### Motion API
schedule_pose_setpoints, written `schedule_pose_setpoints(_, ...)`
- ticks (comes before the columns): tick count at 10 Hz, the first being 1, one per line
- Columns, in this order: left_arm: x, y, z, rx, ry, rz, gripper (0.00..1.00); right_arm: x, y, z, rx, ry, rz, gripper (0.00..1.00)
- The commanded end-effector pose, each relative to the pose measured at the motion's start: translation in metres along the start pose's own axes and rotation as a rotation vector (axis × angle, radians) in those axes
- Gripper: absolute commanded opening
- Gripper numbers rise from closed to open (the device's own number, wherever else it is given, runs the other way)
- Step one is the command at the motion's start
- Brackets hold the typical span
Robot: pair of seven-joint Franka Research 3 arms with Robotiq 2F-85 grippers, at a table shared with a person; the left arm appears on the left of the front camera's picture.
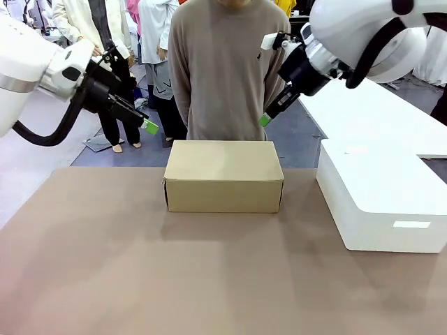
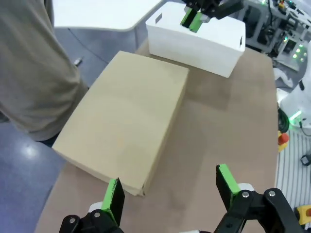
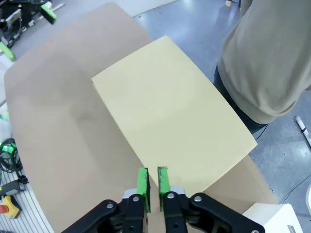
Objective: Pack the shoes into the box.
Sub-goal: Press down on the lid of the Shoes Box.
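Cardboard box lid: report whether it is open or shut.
Shut. The cardboard box shows a flat, unbroken top in the front view, and both wrist views show the lid lying flush, with nothing of the inside visible.

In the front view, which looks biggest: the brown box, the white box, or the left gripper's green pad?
1. White box, though cut off by the frame and nearer the camera.
2. Brown box, not much smaller.
3. Green pad, far smallest.

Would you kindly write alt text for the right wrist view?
A closed tan cardboard box lies on a brown table, seen from above. The right gripper hovers over its near end, fingers almost together, holding nothing. A person's grey sweater is beyond.
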State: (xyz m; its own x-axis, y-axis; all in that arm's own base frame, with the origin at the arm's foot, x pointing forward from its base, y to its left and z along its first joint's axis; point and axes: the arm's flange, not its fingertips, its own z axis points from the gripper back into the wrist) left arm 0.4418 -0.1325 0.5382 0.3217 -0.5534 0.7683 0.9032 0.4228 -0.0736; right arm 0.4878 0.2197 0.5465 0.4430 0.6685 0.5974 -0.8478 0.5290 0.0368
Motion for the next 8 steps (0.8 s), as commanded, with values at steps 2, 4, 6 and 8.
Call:
schedule_pose_setpoints(2,0.011,-0.007,0.014,-0.039,0.043,0.085,1.0,0.007,-0.001,-0.004,-0.025,0.017,-0.001,0.0)
schedule_pose_setpoints(4,0.003,-0.005,0.003,-0.019,0.013,0.028,1.0,0.002,-0.001,-0.006,-0.001,0.011,0.0,0.0)
schedule_pose_setpoints(6,0.003,-0.005,0.003,-0.019,0.013,0.028,1.0,0.002,-0.001,-0.006,-0.001,0.011,0.0,0.0)
schedule_pose_setpoints(8,0.003,-0.005,0.003,-0.019,0.013,0.028,1.0,0.002,-0.001,-0.006,-0.001,0.011,0.0,0.0)
